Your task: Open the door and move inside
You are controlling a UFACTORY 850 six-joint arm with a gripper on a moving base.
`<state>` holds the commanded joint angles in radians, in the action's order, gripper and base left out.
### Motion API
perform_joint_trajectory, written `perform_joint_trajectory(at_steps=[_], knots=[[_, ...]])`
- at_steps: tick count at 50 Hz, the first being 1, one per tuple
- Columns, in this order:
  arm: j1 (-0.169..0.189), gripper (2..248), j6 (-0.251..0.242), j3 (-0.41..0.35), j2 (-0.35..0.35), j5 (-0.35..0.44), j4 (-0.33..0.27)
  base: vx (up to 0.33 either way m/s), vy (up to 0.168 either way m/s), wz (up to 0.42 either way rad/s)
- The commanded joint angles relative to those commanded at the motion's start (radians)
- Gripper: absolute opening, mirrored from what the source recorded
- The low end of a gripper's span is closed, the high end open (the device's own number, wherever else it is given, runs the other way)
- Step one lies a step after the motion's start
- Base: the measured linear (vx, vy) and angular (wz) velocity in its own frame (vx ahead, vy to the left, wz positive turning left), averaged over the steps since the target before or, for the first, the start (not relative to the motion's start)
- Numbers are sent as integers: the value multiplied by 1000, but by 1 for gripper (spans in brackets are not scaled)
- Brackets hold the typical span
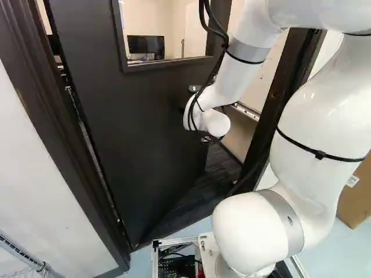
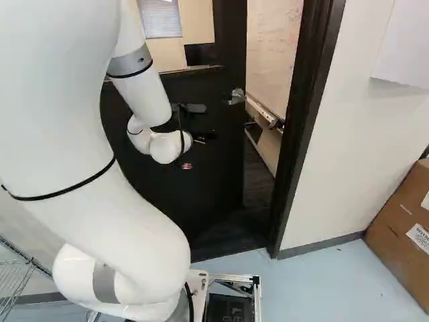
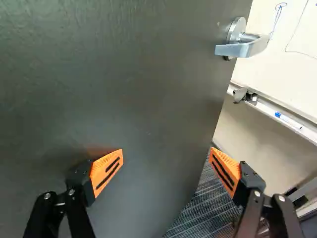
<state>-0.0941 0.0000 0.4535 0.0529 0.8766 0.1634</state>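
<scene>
The dark door (image 1: 139, 110) stands partly open, swung inward, with a gap along its lever side. Its silver lever handle (image 2: 236, 96) is free of the gripper; in the wrist view the handle (image 3: 242, 45) lies ahead of the fingers, off to the whiteboard side. My gripper (image 2: 204, 136) is largely hidden by the wrist, close to the door's face. The wrist view has the gripper (image 3: 167, 153) open, its orange pads wide apart with nothing gripped. One finger is close against the door face, and whether it touches I cannot tell; the other extends past the door's free edge over the gap.
The dark frame post (image 2: 305, 127) bounds the opening on one side, the other frame post (image 1: 64, 133) on the hinge side. Beyond are dark flooring (image 3: 205, 208) and a whiteboard (image 3: 292, 54) with a tray. Cardboard boxes (image 2: 402, 228) stand right; a wire rack (image 1: 23, 258) stands left.
</scene>
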Motion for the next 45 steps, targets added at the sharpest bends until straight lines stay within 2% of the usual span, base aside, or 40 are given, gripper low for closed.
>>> perform_joint_trajectory(at_steps=[29, 45], knots=[[-66, 247, 0, 20, 19, 0, 63, 0, 0, 0], [-105, 247, 0, 26, 24, 0, 70, 0, 0, 0]])
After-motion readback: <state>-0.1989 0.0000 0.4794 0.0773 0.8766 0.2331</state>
